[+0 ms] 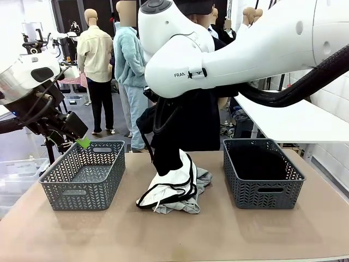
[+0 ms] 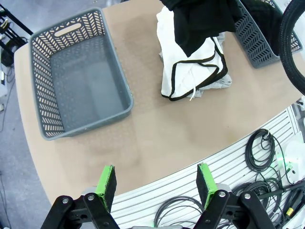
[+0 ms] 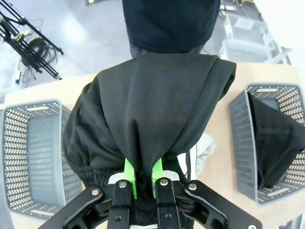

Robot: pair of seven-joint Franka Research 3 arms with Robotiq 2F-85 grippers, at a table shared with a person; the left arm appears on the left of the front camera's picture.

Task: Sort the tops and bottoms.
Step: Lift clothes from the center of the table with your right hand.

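A black garment hangs from my right gripper, whose green pads are shut on a fold of it. In the front view the black garment dangles above a pile of clothes at the table's middle, with a white piece with black trim on top and a grey one beneath. The left basket stands empty. The right basket holds a black cloth. My left gripper is open with nothing between its fingers, hovering high on the near side of the left basket.
A person in dark clothes stands at the far side behind the hanging garment. A slatted rail with cables runs along the table's near edge. Bare tabletop lies in front of the baskets and pile.
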